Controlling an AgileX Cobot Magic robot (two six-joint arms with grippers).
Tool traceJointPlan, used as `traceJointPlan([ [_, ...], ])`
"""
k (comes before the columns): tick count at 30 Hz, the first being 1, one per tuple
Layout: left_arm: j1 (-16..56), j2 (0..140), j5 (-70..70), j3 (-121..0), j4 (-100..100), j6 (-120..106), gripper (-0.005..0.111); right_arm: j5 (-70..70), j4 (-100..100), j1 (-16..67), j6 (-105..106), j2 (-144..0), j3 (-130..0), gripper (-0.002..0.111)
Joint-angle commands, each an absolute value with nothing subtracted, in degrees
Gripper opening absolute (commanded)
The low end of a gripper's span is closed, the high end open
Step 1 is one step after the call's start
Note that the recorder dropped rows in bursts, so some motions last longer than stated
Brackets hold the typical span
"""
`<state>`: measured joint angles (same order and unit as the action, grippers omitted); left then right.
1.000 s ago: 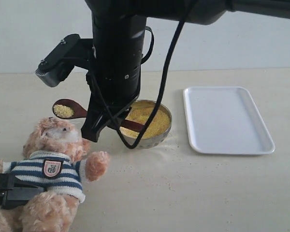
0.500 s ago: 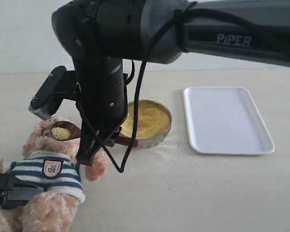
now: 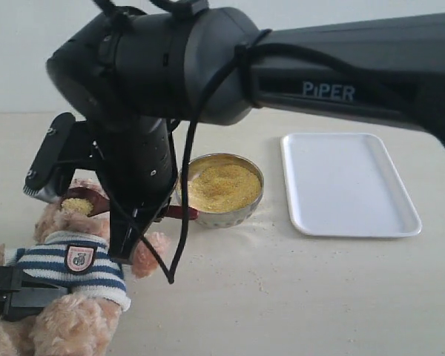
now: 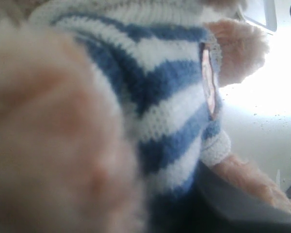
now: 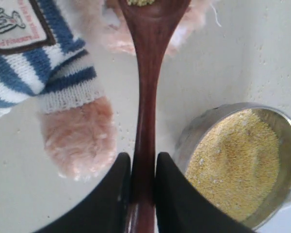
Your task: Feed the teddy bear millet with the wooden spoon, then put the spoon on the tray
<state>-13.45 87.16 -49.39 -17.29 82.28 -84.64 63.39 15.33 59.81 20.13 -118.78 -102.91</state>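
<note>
1. the right gripper (image 5: 143, 193) is clamped narrow on the handle of the wooden spoon (image 5: 148, 73). both black fingers (image 5: 117, 194) press against it from either side near the handle's end.
2. the spoon points away from the metal bowl (image 3: 237, 216) towards the teddy bear (image 3: 81, 267). its oval bowl carries a small scoop of yellow grain and sits right at the bear's face. can't tell from here if it actually touches the fur.
3. the bear is at the near left corner of the table (image 3: 282, 297) in its striped shirt, crest badge facing the exterior camera, with one fluffy paw (image 3: 148, 248) sticking out towards the bowl.
4. the millet (image 3: 224, 185) fills the metal bowl nearly to the rim. the bowl stands in the middle of the table, between the bear and the tray (image 3: 348, 185), close to the tray but not touching it.
5. the tray lies flat on the right with only its white surface showing.
6. the left gripper (image 3: 30, 295) is down at the bear's body, by the striped shirt. its wrist camera is so close that it's all blurry fur and knit, so i can't tell if the claw is squeezing the bear or just resting there.
7. the big black right arm reaches across from the right and blocks part of the bear's head in the exterior view.
</note>
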Motion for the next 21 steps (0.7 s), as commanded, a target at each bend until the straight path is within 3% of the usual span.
traceJointPlan([
  [1, -13.51, 87.12, -50.54, -17.23, 82.73, -85.08, 0.007, 63.89, 23.57, 63.02, 19.28, -119.05, -103.35, 0.014],
  [21, -13.51, 87.12, -50.54, -17.23, 82.73, -85.08, 0.007, 69.96, 35.49, 65.53, 12.97, -121.22, -103.10, 0.014],
])
